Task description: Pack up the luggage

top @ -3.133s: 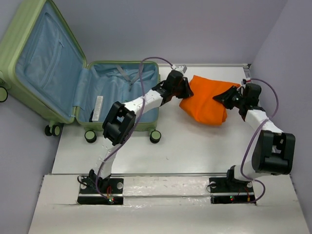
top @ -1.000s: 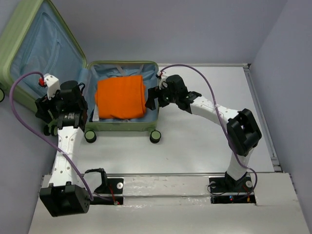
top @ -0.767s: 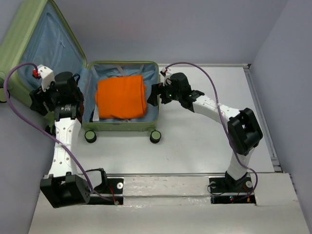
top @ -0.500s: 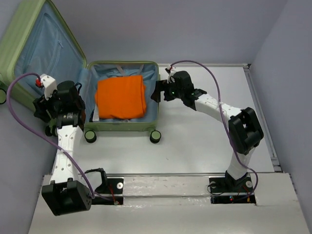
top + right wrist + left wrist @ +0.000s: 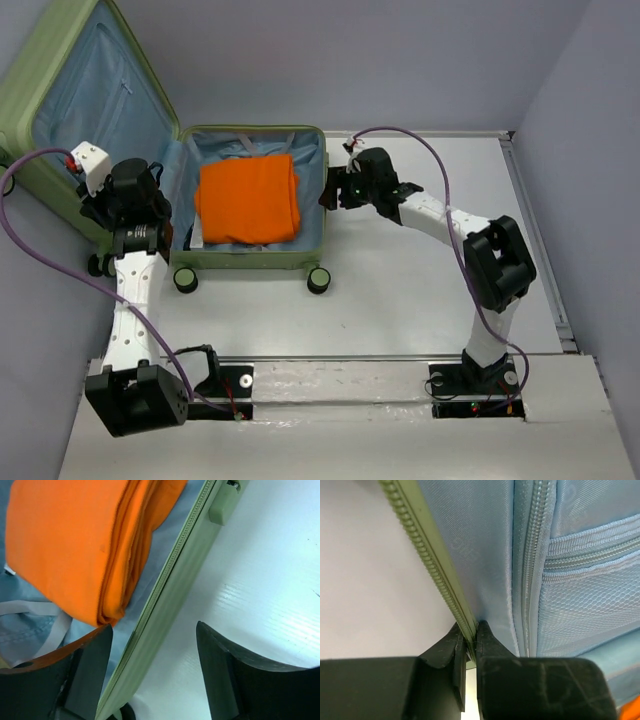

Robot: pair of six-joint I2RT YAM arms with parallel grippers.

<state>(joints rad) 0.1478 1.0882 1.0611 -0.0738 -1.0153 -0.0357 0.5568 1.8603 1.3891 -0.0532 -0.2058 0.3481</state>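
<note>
One luggage [image 5: 250, 262] lies open at 11 o'clock on the bench [image 5: 400, 290], with one orange cloth [image 5: 248, 197] inside. The left fingers [image 5: 442, 652] pinch its lid rim, and the right fingers [image 5: 225, 680] are spread wide over its 3 o'clock rim.

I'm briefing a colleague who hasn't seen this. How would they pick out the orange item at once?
Find the big light-green suitcase open at the far left of the table, lid propped up. In its flat blue-lined half lies the folded orange cloth, the only bright orange thing there.
</note>
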